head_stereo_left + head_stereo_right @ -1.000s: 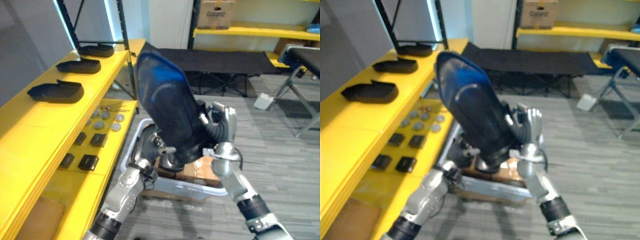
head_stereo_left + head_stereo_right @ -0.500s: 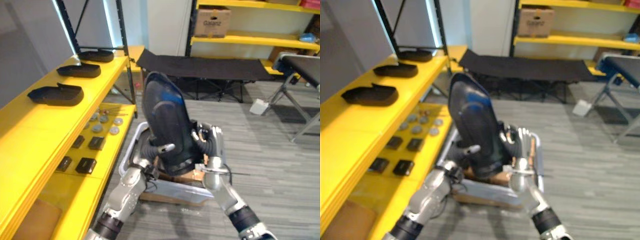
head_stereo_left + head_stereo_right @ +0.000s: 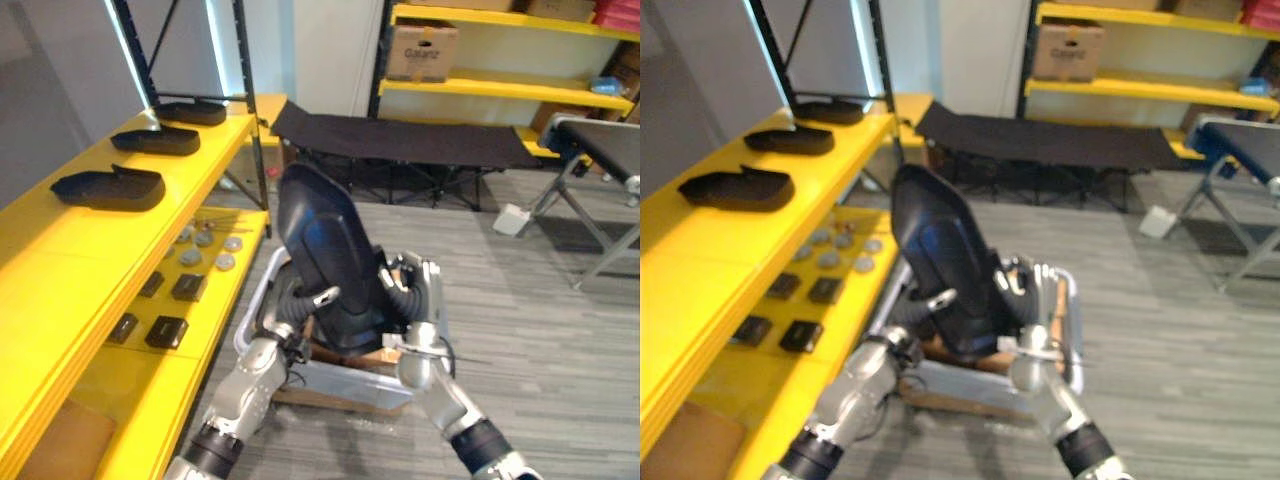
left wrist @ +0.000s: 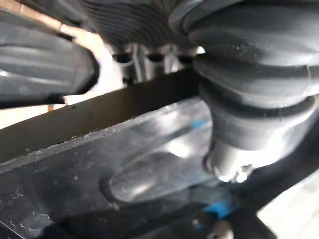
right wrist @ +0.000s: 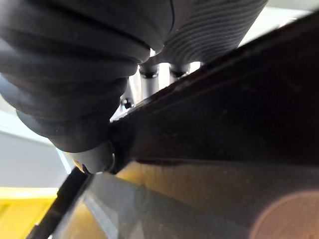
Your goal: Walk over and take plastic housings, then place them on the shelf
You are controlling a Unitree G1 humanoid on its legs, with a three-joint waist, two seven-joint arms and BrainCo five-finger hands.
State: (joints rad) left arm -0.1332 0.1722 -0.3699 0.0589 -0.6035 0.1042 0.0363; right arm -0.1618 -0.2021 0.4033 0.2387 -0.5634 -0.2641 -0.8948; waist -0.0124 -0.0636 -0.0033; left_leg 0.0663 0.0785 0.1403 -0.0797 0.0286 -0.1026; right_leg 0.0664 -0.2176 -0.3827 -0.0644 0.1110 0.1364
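Observation:
I hold a large black plastic housing point(image 3: 325, 250) upright in front of me, its glossy curved face toward the camera, above a clear bin point(image 3: 345, 382) on the floor. My left hand point(image 3: 291, 302) grips its lower left edge; the thumb point(image 4: 234, 144) presses on the face and the fingers go behind. On its lower right edge my right hand point(image 3: 418, 292) is curled, with the rim point(image 5: 224, 114) running across the palm. Three more black housings point(image 3: 108, 187) point(image 3: 155, 141) point(image 3: 192, 112) lie in a row on the yellow shelf point(image 3: 60, 265) at my left.
On the lower yellow shelf level lie small black blocks point(image 3: 165, 330) and grey discs point(image 3: 205, 245). A cardboard piece lies inside the bin. A black folding cot point(image 3: 400, 140) stands ahead, a yellow rack with a cardboard box point(image 3: 420, 52) behind it, and a table frame point(image 3: 590, 165) at the right.
The housing has come down and away from the camera and stands more upright. My left hand's fingers have curled onto its edge. The view has shifted a little.

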